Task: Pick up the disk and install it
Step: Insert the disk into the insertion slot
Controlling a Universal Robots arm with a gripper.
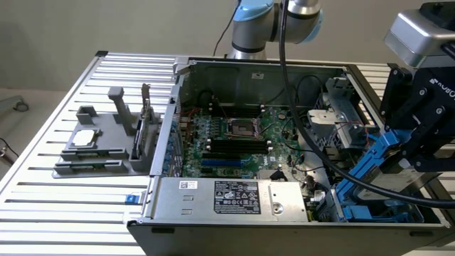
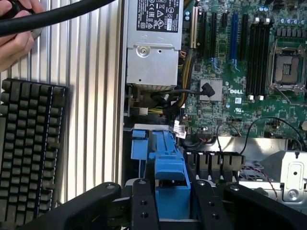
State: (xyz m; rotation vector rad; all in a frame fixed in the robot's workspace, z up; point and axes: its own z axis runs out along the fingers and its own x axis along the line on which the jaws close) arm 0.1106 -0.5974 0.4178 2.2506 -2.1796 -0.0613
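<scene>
Exterior view, bench notes. Slatted metal table (image 1: 64,202) carries an open computer case (image 1: 270,66) lying on its side, taking up the middle and the exterior view's right of the table. Inside it lie the green main board (image 1: 235,144) and, along the case's near edge, the silver power supply (image 1: 227,197).

The disk (image 1: 373,160) is off the table, held tilted above the case's near corner at the exterior view's right, over the blue drive bay (image 1: 359,210). It is not yet seated.

The claw (image 1: 419,138) is clamped on the disk; in the wrist view its black fingers (image 2: 144,203) press either side of the blue rail.

A thick black cable (image 1: 313,154) drapes from the arm across the case interior to the claw.

Beside the case, the wrist view shows a keyboard (image 2: 29,143) and a person's hand (image 2: 14,43).

Risks, as I judge them:
- The disk is tilted, so its rails could bind against the bay walls and jam.
- The draped cable could snag on the case wall or drag on the loose wires near the bay.
- The hand is near the working area.
</scene>
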